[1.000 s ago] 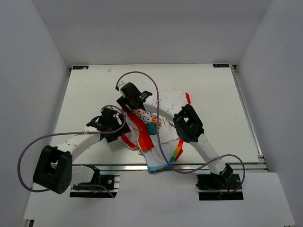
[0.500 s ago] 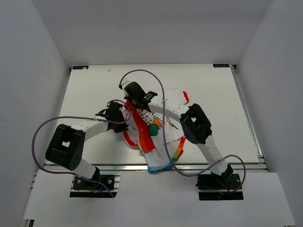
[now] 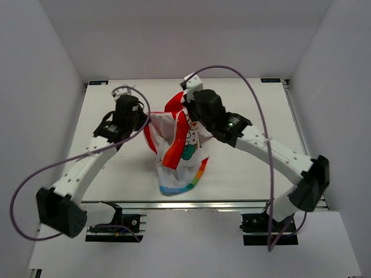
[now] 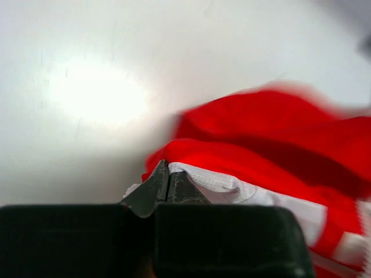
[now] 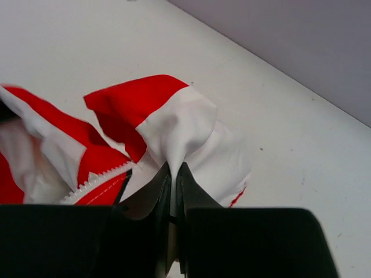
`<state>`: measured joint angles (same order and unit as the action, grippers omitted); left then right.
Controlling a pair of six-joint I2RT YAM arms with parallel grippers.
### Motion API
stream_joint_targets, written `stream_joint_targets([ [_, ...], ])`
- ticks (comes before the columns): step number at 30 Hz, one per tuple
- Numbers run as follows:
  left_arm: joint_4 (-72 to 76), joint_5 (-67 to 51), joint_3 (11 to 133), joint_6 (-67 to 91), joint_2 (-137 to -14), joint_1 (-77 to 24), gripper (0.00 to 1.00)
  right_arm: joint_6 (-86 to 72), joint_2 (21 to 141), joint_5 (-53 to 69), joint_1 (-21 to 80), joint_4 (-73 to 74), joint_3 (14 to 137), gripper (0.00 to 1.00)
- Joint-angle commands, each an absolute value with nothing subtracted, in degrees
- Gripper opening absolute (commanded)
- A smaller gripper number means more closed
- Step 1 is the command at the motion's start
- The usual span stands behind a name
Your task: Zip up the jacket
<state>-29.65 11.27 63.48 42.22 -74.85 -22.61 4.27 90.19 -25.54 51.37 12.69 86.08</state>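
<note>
Jacket (image 3: pixel 179 147) over table (image 3: pixel 243 174), purple cable (image 3: pixel 232 68) beside.

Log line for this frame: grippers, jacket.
left gripper: shut on jacket | right gripper: shut on jacket | jacket: held up, zip open

High rear view looking down, wrist views close, all sharing jacket (image 3: pixel 179 168)

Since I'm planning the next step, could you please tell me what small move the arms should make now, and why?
The left gripper and right gripper are each shut on the jacket, which hangs bunched between them with its front open. So I would probably draw them apart and lower it flat onto the table.
</note>
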Motion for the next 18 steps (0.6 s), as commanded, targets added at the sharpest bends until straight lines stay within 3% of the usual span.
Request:
stream_joint_targets([
  [1,-36.3,21.2,70.3,42.1,-64.0,-25.3,0.0,3.2,79.9,-28.3,51.1,9.2,82.8,0.09],
  [4,-36.2,20.1,73.7,41.3,-57.1,-26.2,0.0,2.5,70.7,-25.4,51.1,7.6,79.5,0.09],
  [8,-32.7,11.8,76.3,39.8,-51.1,-26.3,0.0,2.5,61.6,-9.3,51.2,9.1,79.5,0.08],
  [13,-29.4,6.6,78.0,40.2,-46.0,-26.3,0.0,2.2,54.8,2.2,51.2,11.7,81.6,0.08],
  [18,-29.5,7.4,77.6,41.7,-45.7,-26.3,0.0,0.1,54.2,-4.4,51.2,11.8,79.8,0.1],
])
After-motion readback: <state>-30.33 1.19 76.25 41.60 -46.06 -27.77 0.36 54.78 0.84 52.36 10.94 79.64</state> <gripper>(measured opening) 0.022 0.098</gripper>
